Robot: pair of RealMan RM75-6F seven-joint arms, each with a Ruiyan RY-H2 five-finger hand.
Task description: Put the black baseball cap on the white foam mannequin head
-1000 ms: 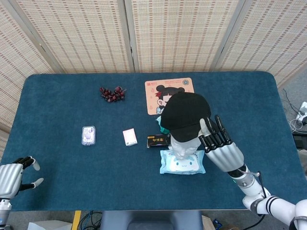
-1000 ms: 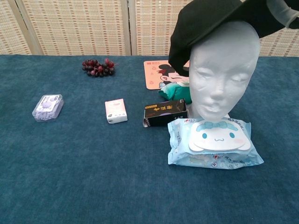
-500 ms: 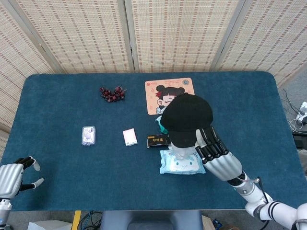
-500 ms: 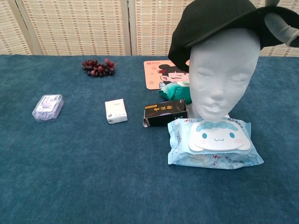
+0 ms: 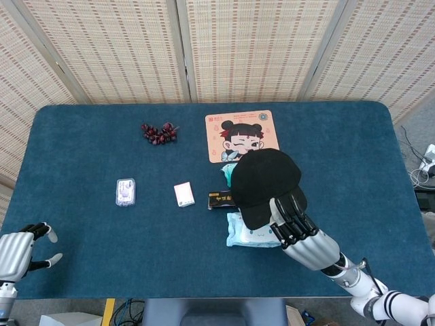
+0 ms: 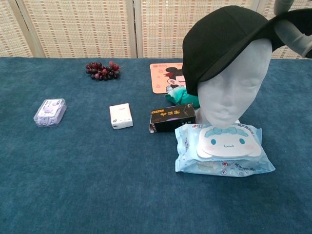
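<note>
Right hand fingers gripping black baseball cap brim, cap seated on white foam mannequin head, left hand far left of head, fingers spread, holding nothing

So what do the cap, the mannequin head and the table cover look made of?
Black baseball cap: matte black fabric, likely cotton, no sheen.
Mannequin head: white foam, dull, faintly grainy surface.
Table cover: teal cloth with a short fuzzy nap, felt or velvet-like.
</note>
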